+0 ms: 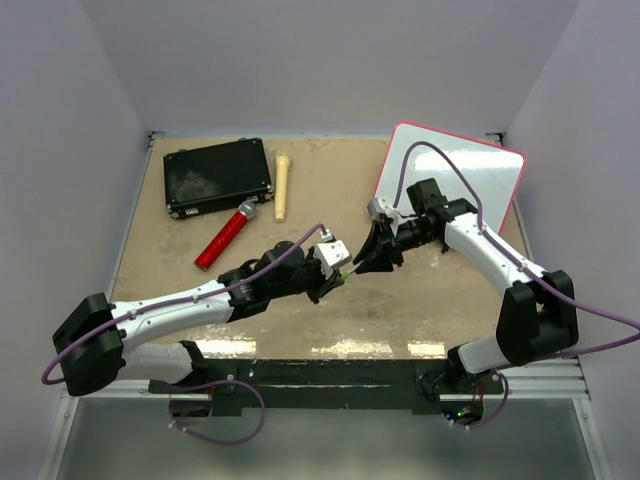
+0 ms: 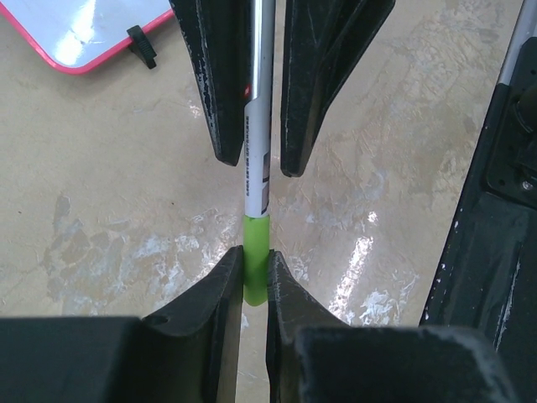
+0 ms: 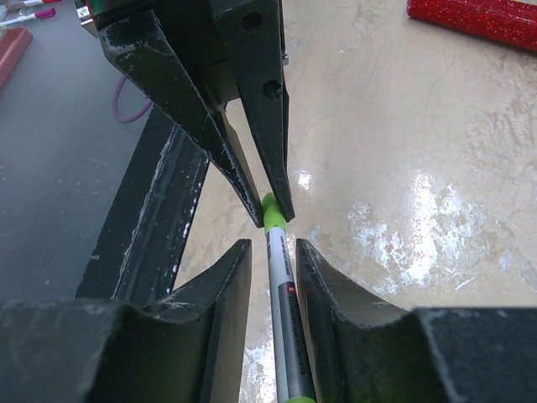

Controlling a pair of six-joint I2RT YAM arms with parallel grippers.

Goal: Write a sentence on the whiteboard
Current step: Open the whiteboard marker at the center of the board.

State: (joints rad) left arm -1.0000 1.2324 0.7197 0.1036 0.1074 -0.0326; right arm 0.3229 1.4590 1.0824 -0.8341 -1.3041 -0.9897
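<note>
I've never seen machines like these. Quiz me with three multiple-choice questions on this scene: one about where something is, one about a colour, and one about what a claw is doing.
1. Where on the tan table does the flat white board with the red-pink rim lie?
A. near left corner
B. far right corner
C. centre

2. What colour is the cap of the slim white marker pen?
A. red
B. blue
C. green

3. What is the left gripper doing?
A. pinching the pen's cap
B. hanging wide open
C. resting on the board

Answers:
1. B: the top view shows the board at the far right.
2. C: both wrist views show a bright green cap.
3. A: its fingers press the cap from both sides.
</note>
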